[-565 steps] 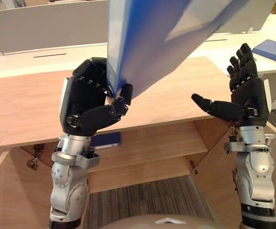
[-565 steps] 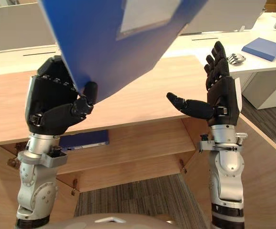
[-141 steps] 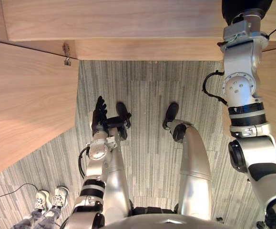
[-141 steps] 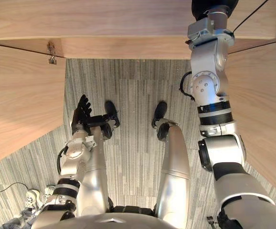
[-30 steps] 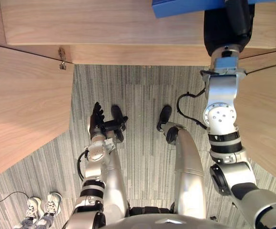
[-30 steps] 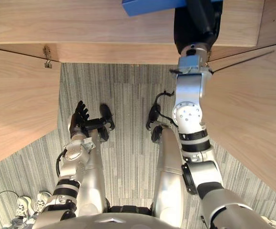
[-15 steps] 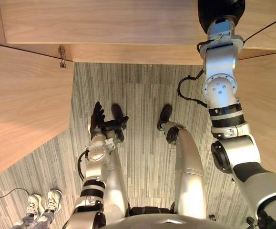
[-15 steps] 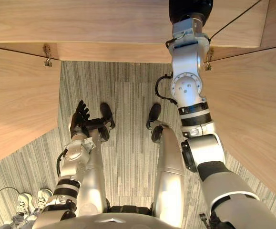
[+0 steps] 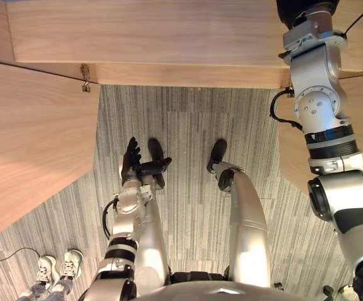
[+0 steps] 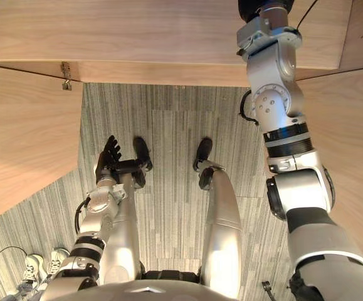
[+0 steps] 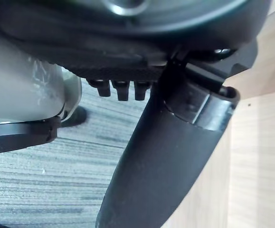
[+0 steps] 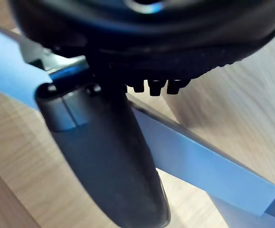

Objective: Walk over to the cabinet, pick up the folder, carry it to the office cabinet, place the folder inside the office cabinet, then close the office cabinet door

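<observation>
The blue folder (image 12: 201, 167) lies flat on the pale wood of the office cabinet (image 9: 168, 31), seen in the right wrist view. My right hand (image 12: 104, 156) is over it, thumb straight across the folder's edge, fingers stretched out and not curled round it. In the eye views the right arm reaches up into the cabinet, with the dark base of that hand (image 9: 305, 9) at the top edge. My left hand (image 9: 133, 164) hangs open at my side above the carpet, holding nothing.
The cabinet's left door (image 9: 31, 138) stands open at my left, with a metal hinge (image 9: 85, 78) at its top. The right door (image 10: 350, 125) stands open beside my right arm. Grey striped carpet (image 9: 187, 125) lies between them. A person's shoes (image 9: 56, 266) are at lower left.
Earlier the blue folder showed at the top of the eye views under my right hand. The right arm has since swung right and the folder has left those views. The left hand hangs unchanged.
</observation>
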